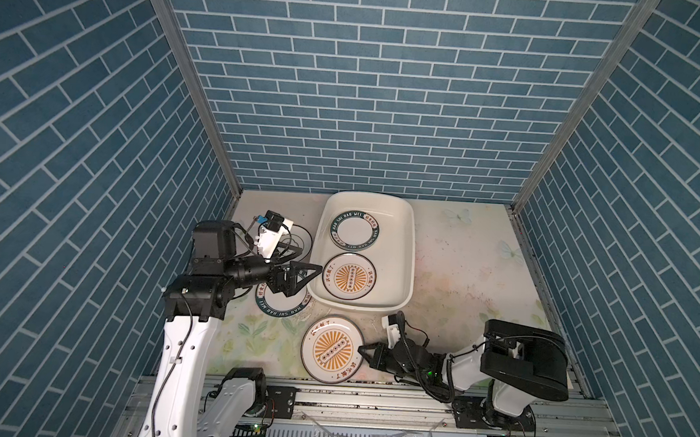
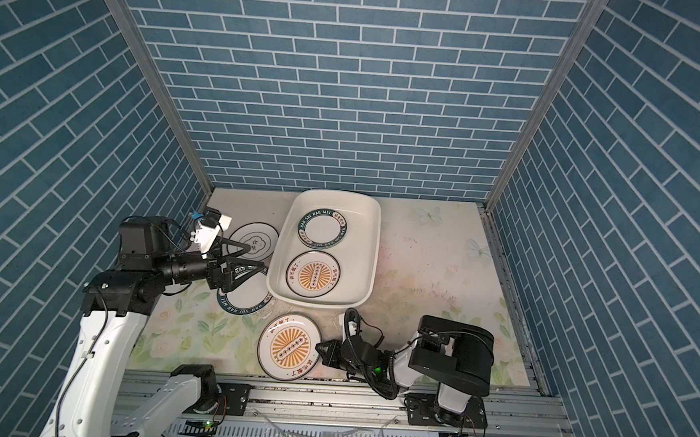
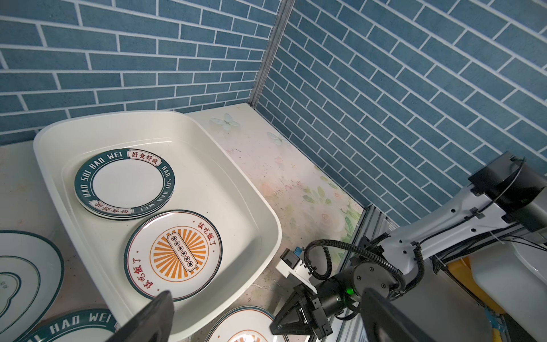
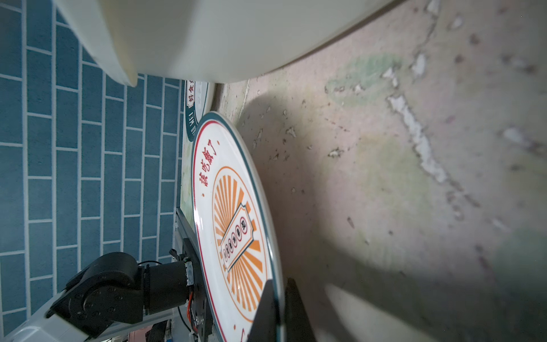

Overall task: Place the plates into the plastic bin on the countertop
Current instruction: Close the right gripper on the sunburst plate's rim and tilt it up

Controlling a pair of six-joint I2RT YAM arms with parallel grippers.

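On the table (image 1: 461, 276), the plastic bin (image 1: 412, 248) sits back-centre, holding a green-rimmed stack (image 1: 354, 235) and the inner sunburst plate (image 1: 348, 277). Outside the bin: the front sunburst plate (image 1: 330, 349) before it, and the green-lettered plate (image 1: 282, 309) and ringed plate (image 1: 304, 241) to its left. Right hand (image 1: 362, 350) is pinched tight on the front sunburst plate's rim. Left hand (image 1: 308, 267) is spread wide and empty over the green-lettered plate.

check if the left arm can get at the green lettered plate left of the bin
Probably yes: the left tool hangs open over that plate, with nothing on top of it; the bin crowds one edge.
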